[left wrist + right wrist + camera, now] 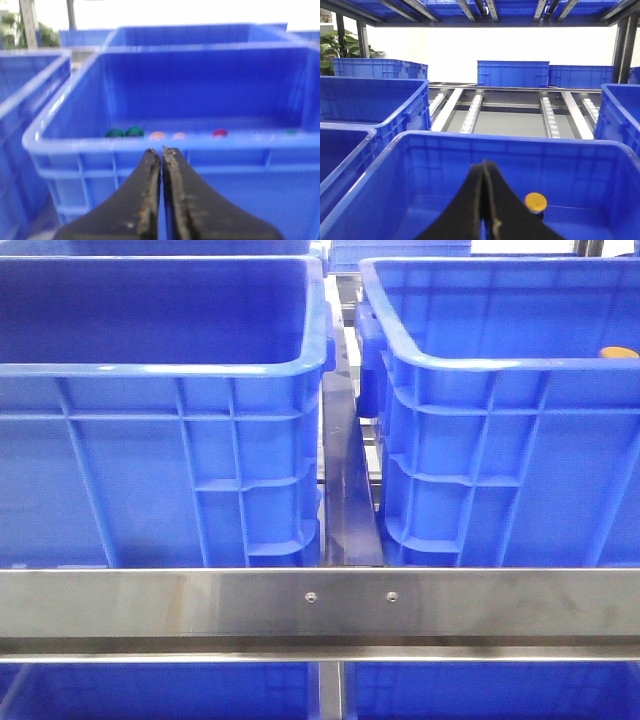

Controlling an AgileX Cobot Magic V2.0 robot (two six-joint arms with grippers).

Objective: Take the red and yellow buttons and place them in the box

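- Front view, nearest first: a steel rail [320, 605] runs across the foreground; behind it stand two blue crates, the left crate [160, 440] and the right crate [510, 450], with a dark divider [345, 480] in the gap between them. No arm shows here.
- Only a sliver of an orange-yellow button [618, 352] peeks over the right crate's rim at the far right edge of this view.
- Left wrist view: the left gripper [161, 152] is pressed closed with nothing between its tips, held outside a crate's near wall [165, 145].
- Beyond that wall, along the crate floor near it, lies a row of small buttons: two green buttons [125, 132], a pale orange one [157, 135], a pale one beside it, and a red button [219, 132]. The picture is blurred, so their exact shades are uncertain.
- Right wrist view: the right gripper [486, 172] is likewise closed and empty, above the inside of a crate [485, 150]. A yellow button [535, 202] lies on that crate's floor well beyond the fingers, near the far wall to the right.
- Farther off are roller tracks [472, 107] and more blue crates against a bright backdrop.
- Judgement: the picking step has not begun; both arms look poised before a first grasp. The next move calls for spreading the fingers, then lowering over a red or yellow button while avoiding the green ones.
- The wrist views reveal the crate contents; the front view hides the floors behind the crate walls but shows how the two crates stand side by side.
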